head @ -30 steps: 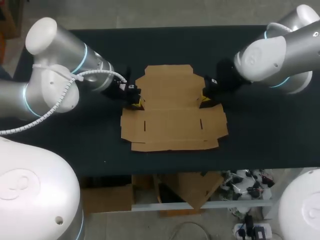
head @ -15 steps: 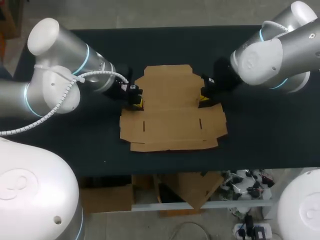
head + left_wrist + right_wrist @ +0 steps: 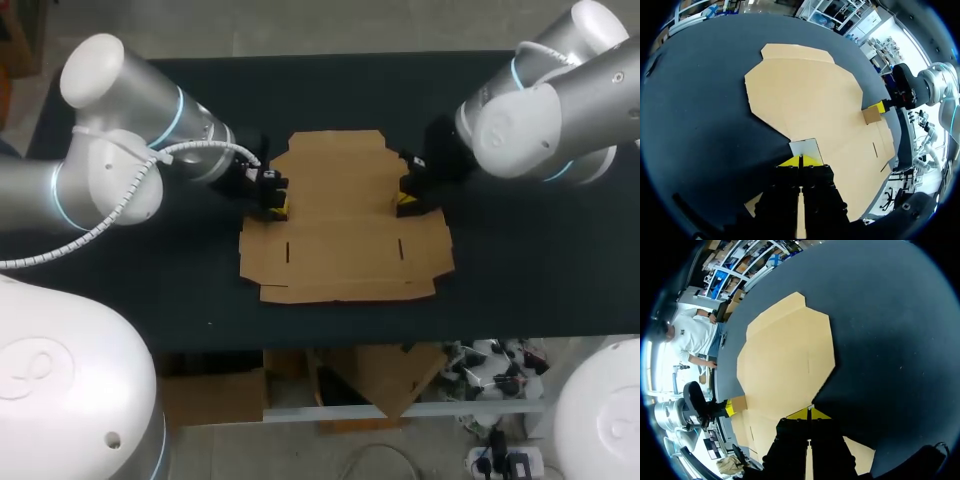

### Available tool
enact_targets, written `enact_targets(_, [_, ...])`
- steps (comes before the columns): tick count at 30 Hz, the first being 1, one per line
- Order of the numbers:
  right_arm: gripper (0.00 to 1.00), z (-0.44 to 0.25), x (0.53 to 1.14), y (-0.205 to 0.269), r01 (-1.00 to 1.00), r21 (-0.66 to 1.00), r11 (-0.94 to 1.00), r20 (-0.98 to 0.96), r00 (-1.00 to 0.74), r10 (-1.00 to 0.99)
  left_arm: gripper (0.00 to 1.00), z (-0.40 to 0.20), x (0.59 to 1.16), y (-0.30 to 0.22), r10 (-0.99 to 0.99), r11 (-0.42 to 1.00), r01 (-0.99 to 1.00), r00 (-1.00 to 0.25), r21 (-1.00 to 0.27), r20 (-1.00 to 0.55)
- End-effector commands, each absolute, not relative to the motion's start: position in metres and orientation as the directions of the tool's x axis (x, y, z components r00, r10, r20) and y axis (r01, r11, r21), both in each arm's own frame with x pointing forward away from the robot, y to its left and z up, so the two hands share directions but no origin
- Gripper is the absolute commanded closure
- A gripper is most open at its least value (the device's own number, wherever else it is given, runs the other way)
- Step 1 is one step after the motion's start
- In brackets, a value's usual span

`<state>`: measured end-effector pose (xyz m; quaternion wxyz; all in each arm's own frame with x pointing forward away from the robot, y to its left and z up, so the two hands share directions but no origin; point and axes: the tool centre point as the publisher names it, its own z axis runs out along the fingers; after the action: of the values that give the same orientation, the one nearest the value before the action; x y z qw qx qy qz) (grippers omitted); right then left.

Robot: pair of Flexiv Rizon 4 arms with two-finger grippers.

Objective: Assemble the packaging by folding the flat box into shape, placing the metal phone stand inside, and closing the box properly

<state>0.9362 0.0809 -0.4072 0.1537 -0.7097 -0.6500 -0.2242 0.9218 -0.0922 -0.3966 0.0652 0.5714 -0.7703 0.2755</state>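
The flat brown cardboard box (image 3: 340,215) lies unfolded in the middle of the black table. My left gripper (image 3: 277,208) is shut, its yellow tips at the notch on the box's left edge. In the left wrist view the gripper (image 3: 800,161) presses its tips against a small side flap (image 3: 805,148) that stands tilted up. My right gripper (image 3: 407,207) is shut at the matching notch on the right edge. There another small flap (image 3: 871,115) is lifted against its yellow tips. In the right wrist view the gripper (image 3: 808,414) sits at the box's (image 3: 785,360) edge. No metal phone stand is in view.
The black table (image 3: 520,270) has bare surface on every side of the box. My two arms come in low over it from the left and right, level with the box's middle fold.
Both grippers have edged slightly inward toward the box's middle, and the box has shifted a little with them. Both stay shut.
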Motion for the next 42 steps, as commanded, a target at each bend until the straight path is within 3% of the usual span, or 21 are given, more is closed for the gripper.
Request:
enact_targets(1, [1.0,-0.407,0.935,0.083,0.991,0.075,-0.111,0.513,0.057,0.856,1.0,-0.396,0.922,-0.097,-0.849,0.197,-0.917,-0.337,-0.347,0.407])
enact_targets(42, [1.0,-0.416,0.932,0.097,0.992,0.07,-0.109,0.453,0.066,0.889,1.0,-0.406,0.922,-0.11,-0.843,0.24,-0.919,-0.357,-0.313,0.403])
